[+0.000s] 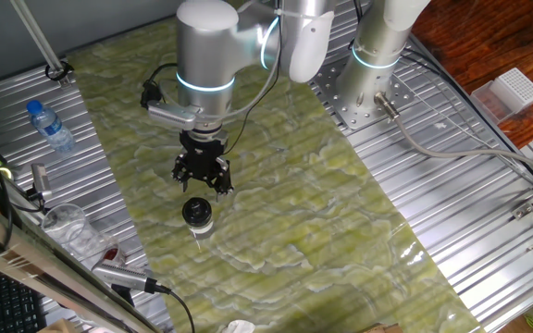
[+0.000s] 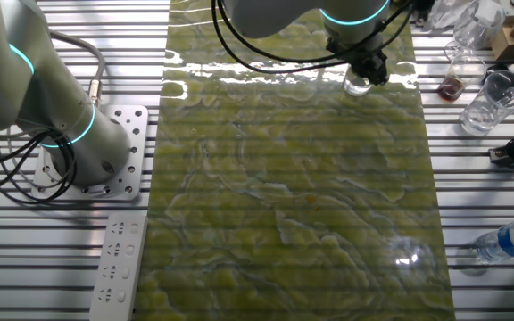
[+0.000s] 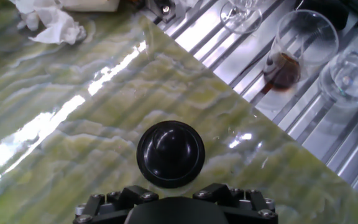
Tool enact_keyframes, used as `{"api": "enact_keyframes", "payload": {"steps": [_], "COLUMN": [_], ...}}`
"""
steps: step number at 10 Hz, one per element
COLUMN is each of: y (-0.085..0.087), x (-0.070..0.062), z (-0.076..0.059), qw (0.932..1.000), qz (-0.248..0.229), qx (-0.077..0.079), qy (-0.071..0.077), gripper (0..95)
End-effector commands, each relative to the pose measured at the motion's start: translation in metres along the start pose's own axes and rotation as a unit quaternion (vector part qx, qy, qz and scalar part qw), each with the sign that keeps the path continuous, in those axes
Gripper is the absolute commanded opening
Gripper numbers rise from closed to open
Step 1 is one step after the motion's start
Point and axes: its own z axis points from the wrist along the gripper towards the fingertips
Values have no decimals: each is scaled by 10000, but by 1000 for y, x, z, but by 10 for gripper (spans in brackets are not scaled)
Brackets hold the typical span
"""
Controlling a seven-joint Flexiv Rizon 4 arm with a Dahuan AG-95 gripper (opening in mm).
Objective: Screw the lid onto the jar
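Note:
The jar [image 1: 198, 225] is a small clear glass jar standing upright on the green marbled mat [image 1: 294, 213]. The black glossy lid [image 1: 197, 211] sits on top of it. My gripper [image 1: 202, 189] hangs just above and slightly behind the lid, apart from it, with its fingers spread and nothing between them. In the hand view the lid [image 3: 169, 154] shows from above as a round black disc hiding the jar, and only the gripper's base shows along the bottom edge. In the other fixed view the gripper [image 2: 370, 73] partly hides the jar [image 2: 356, 86].
A blue-capped plastic bottle [image 1: 52, 128] lies on the metal table at the left. Clear cups [image 3: 303, 34] and a glass with brown residue [image 3: 283, 67] stand beside the mat. A crumpled tissue [image 3: 55, 26] lies on the mat's corner. A second arm's base [image 2: 74, 134] stands opposite.

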Motion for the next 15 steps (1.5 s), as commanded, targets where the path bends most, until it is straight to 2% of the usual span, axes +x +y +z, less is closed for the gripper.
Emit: {"api": "enact_keyframes", "payload": {"steps": [1,9,15], "y": [1,-4,-3], "x": [-2,-16,-26], "z": [1,3,8], "qw": [10000,9998,9997], "qz": [-10,-28,-54], "qx": [-33,-62,-81], "qy": [-35,-194,-222], "gripper": [760,760,760]}}
